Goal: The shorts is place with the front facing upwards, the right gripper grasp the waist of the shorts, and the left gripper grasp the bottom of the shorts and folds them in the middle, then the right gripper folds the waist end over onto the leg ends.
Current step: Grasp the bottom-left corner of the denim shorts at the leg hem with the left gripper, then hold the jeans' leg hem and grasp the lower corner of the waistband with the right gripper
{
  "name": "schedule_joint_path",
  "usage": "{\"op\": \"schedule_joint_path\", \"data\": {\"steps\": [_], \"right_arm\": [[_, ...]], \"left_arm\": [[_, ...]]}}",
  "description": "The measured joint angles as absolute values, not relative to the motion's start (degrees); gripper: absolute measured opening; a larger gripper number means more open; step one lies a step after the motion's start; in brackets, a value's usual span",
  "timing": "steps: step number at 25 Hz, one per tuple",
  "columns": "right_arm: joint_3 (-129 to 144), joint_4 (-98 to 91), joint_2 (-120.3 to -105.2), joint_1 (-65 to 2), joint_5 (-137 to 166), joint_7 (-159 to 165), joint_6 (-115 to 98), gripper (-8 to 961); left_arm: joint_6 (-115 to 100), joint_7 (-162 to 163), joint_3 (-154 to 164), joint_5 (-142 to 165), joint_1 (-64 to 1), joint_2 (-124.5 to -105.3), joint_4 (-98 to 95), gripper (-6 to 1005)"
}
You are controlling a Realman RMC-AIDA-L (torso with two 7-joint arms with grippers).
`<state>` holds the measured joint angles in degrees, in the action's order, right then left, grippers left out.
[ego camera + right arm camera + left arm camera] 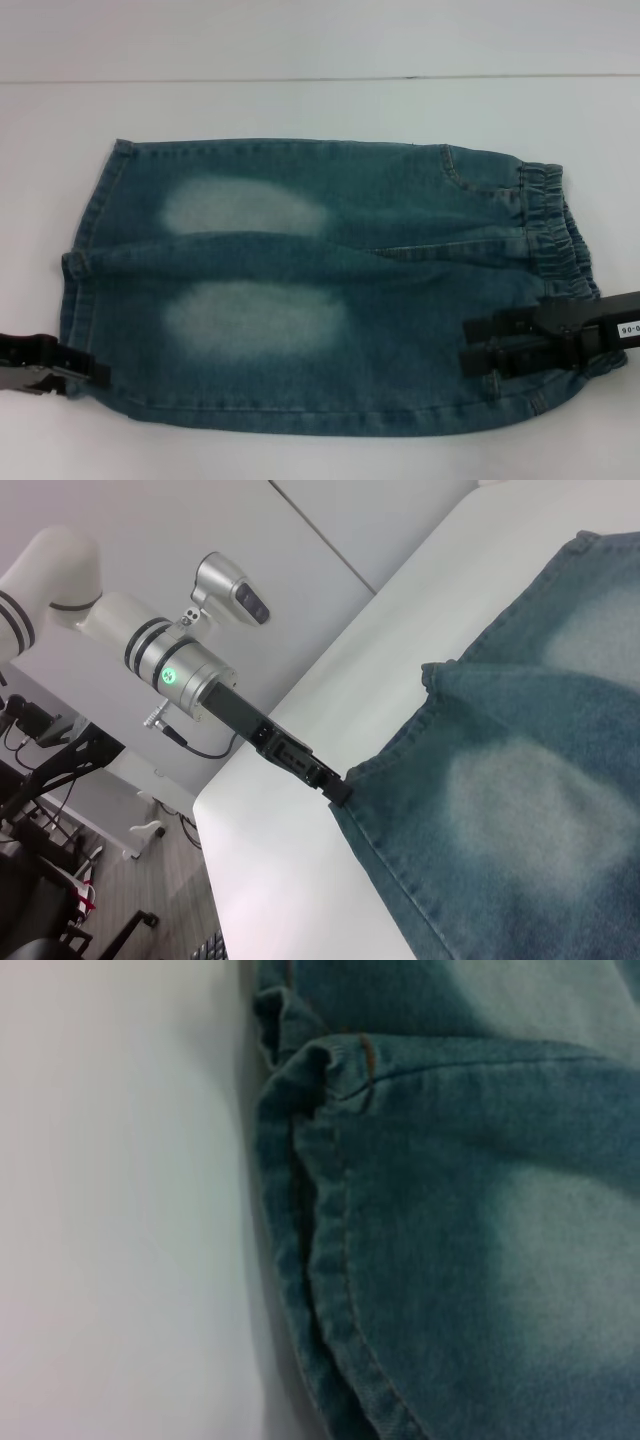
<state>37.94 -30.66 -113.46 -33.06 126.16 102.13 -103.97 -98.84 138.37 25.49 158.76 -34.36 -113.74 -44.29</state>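
The shorts (pixel 330 290) lie flat on the white tabletop (pixel 300 105), long axis crosswise, waist (pixel 560 240) toward the right gripper (pixel 485 345), whose parted jaws rest over the near waist corner. The left gripper (pixel 95 372) meets the leg ends (pixel 80 290); its jaws' state cannot be told.

Head view: high, looking forward and down over the whole shorts (pixel 320 290) on the white surface (pixel 320 110). Left wrist view: very close on the leg hem (pixel 330 1260). Right wrist view: low, facing across the surface toward the left tool (pixel 335 788); all share that hem corner.
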Motion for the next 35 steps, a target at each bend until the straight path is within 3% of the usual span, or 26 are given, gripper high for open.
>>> {"op": "schedule_joint_path", "data": {"steps": [6,11,16,27,35], "right_arm": [[37.88,-30.8,-113.46,-33.15,126.11,102.16,-103.97,914],[37.87,-30.91,-113.41,-33.31,126.1,102.39,-103.97,914],[36.83,-31.08,-112.22,-33.81,126.04,104.81,-104.21,914],[35.19,-38.34,-105.7,-34.34,129.04,120.65,-105.31,914],[35.75,-45.36,-104.77,-37.02,145.71,123.65,-107.51,911]], "left_arm": [[-99.12,137.56,25.1,157.67,-34.06,-113.69,-44.58,468],[-99.06,137.47,25.05,157.58,-34.08,-113.68,-44.58,233],[-99.05,137.4,25.06,157.31,-34.28,-113.71,-44.4,97],[-99.22,137.31,25.29,155.34,-35.12,-113.72,-44.34,95],[-99.08,137.29,25.49,155.3,-35.94,-113.83,-44.29,95]]}}
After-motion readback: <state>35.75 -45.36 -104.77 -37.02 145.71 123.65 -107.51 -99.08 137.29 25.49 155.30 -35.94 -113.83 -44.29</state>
